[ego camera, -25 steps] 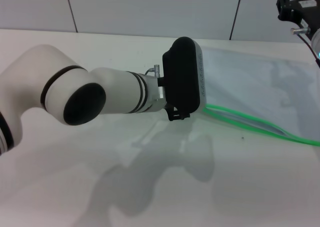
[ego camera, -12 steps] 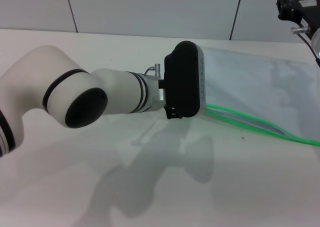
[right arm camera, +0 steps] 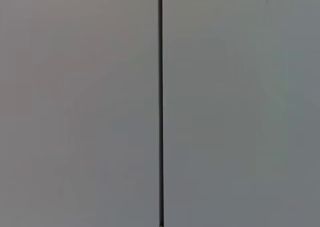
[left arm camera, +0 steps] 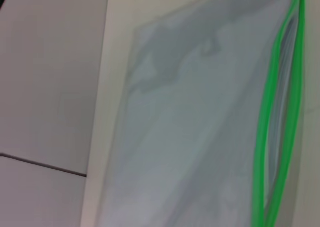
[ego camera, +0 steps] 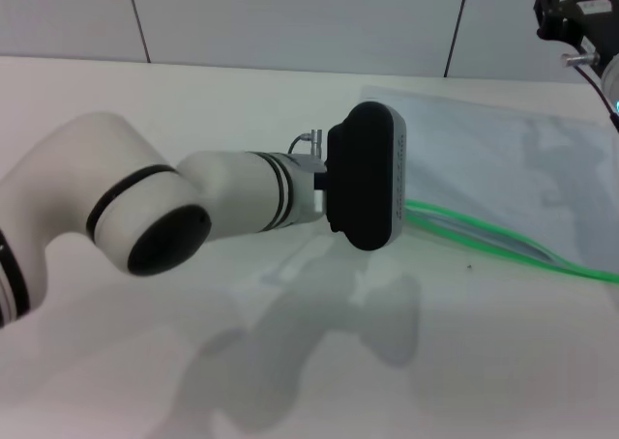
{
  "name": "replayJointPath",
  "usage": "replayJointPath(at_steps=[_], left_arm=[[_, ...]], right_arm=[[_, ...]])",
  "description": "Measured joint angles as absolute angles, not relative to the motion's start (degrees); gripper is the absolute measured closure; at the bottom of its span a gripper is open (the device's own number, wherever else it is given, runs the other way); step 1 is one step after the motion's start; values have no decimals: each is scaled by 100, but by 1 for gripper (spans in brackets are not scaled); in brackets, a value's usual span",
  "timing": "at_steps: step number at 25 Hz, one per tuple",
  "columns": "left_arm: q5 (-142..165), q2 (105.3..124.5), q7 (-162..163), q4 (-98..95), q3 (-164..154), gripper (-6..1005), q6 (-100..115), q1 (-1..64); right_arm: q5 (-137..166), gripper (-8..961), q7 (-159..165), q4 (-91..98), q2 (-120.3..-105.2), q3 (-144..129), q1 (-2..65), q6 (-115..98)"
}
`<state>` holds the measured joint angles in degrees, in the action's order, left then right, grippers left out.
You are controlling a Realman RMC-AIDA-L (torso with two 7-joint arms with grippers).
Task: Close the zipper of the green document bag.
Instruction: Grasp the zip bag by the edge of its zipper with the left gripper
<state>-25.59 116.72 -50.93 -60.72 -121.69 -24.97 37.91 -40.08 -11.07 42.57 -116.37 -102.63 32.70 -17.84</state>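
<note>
The green document bag (ego camera: 503, 163) lies flat on the white table at the right, translucent and greyish. Its zipper (ego camera: 484, 238) runs along the near long edge as a bright green strip. In the left wrist view the bag (left arm camera: 200, 117) fills the middle of the picture, and the zipper (left arm camera: 266, 117) shows as two green strips bowed apart with a gap between them. No slider tab shows. My left gripper (ego camera: 366, 176) hovers at the bag's left end, its black body hiding that corner. My right gripper (ego camera: 578, 14) is parked high at the far right.
The white table (ego camera: 290, 362) stretches in front and to the left of the bag. A pale panelled wall (ego camera: 290, 18) stands behind it. The right wrist view holds only this wall and a dark seam (right arm camera: 160, 107).
My left arm has shifted to the right and slightly down, bringing its gripper closer over the bag's left end. The bag and the right arm have not moved.
</note>
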Motion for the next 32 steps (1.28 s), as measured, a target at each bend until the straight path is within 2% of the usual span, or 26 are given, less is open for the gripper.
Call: replayJointPath(at_steps=[32], left_arm=[[-2487, 11662, -5147, -5447, -12428, 428, -1290, 3698]], right_arm=[[-4007, 621, -1107, 4190, -11637, -10266, 3310, -1776]])
